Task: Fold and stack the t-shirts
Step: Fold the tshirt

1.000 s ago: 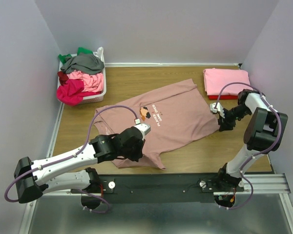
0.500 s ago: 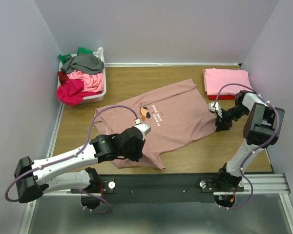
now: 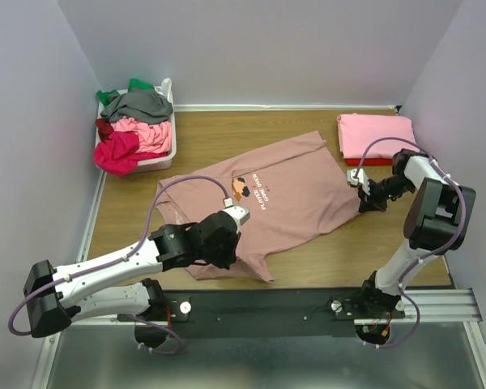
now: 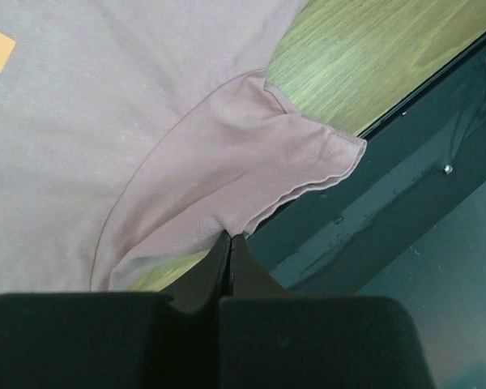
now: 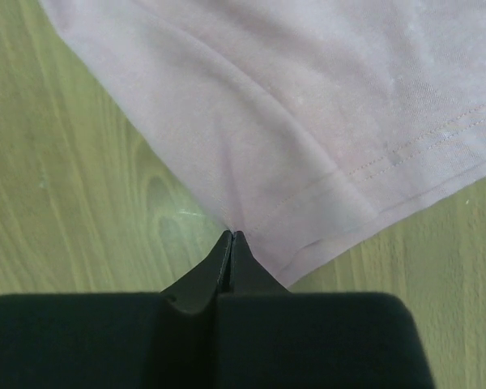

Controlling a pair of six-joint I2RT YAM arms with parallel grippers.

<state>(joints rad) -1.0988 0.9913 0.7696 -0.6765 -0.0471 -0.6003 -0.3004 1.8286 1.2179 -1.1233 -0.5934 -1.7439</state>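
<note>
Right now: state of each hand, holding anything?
Left hand: closed, pinching the sleeve edge of the dusty-pink t-shirt.
Right hand: closed, pinching a hem corner of the same shirt.

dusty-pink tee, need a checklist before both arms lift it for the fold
1. Left gripper shut on the sleeve edge: ok.
2. Right gripper shut on the hem corner: ok.
3. How much cloth each pinch holds: cannot tell.
4. Dusty-pink tee spread out, print up: ok.
5. Basket well away from the tee: no, close beside it.
6. Gap between the tee and the folded pink stack: small.
</note>
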